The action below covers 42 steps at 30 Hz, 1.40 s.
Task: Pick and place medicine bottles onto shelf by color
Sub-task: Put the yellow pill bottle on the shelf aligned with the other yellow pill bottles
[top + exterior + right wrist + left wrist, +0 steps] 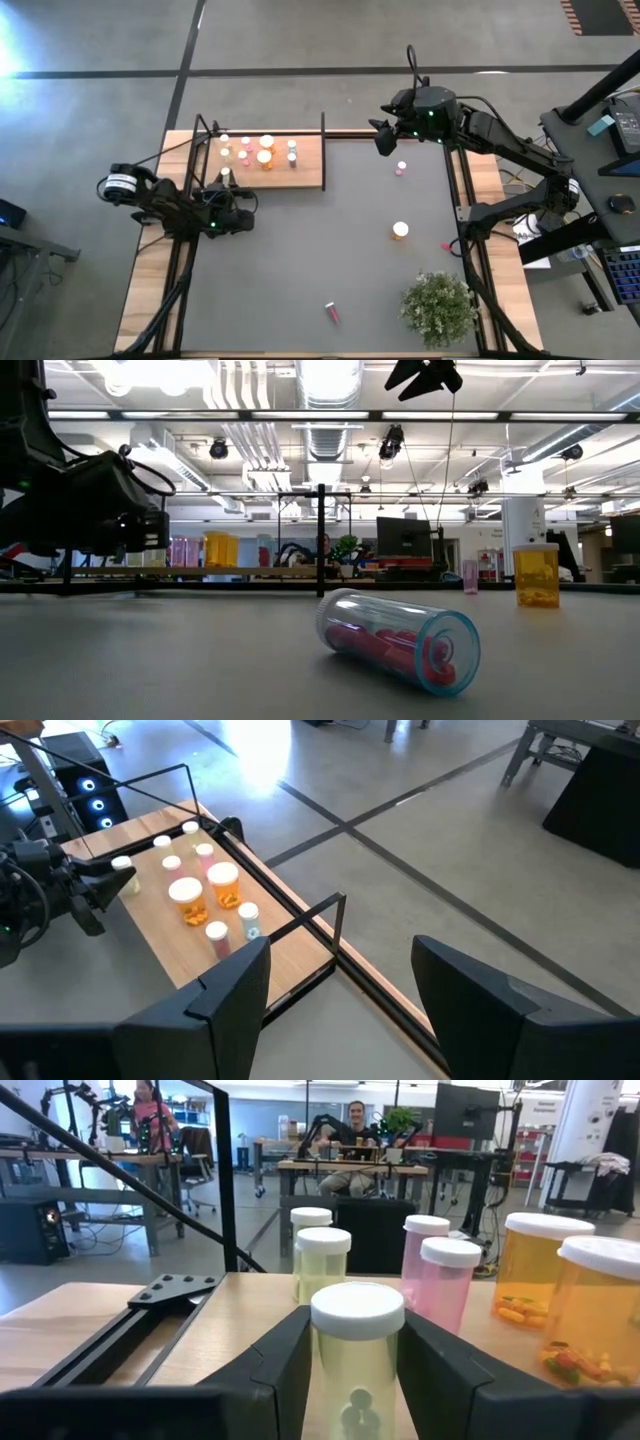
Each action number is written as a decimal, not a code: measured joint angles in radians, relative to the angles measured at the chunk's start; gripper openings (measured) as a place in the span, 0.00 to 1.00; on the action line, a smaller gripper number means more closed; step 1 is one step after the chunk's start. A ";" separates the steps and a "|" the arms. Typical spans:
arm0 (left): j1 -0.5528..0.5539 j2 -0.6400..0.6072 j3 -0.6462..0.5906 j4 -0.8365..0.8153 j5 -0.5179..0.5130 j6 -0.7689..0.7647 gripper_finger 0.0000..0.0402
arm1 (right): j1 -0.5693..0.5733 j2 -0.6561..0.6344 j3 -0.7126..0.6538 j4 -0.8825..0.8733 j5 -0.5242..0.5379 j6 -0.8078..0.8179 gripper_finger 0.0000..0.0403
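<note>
The light-wood shelf [305, 172] lies at the table's far left and carries yellow-green, pink, orange and blue medicine bottles in rows. My left gripper [226, 186] is at the shelf's near left corner, shut on a yellow-green bottle [357, 1365]. My right gripper [383, 138] hangs open and high over the table's far right, holding nothing. On the tabletop a pink bottle [401, 168] and an orange bottle [400, 231] stand upright. A blue bottle [400, 645] lies on its side near the front edge. My left gripper has the yellow-green bottle's body [330, 1380] between its two fingers [285, 1370], one on each side, just below the white cap. The fingers lie level and come from the table's near side. The bottle stands upright at the shelf's near edge; its base is hidden.
A bushy green plant [438, 308] stands at the near right. Thin black frame posts [323, 150] rise at the shelf's ends. Two yellow-green bottles [322, 1260] stand right behind the held one, with pink [445, 1280] and orange [545, 1270] ones beside them. People sit in the room beyond.
</note>
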 joint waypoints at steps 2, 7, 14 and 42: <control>0.006 0.005 -0.001 -0.001 0.000 0.000 0.30 | 0.000 0.000 0.000 0.000 0.000 0.000 0.58; 0.032 0.018 -0.001 -0.001 0.000 0.000 0.30 | 0.000 0.000 0.000 0.000 0.000 0.000 0.58; 0.064 0.037 0.012 0.001 0.000 0.001 0.30 | 0.000 0.000 0.000 0.000 0.000 0.000 0.58; 0.124 0.046 0.040 0.058 0.004 0.000 0.30 | 0.000 0.000 0.000 0.000 0.000 0.000 0.58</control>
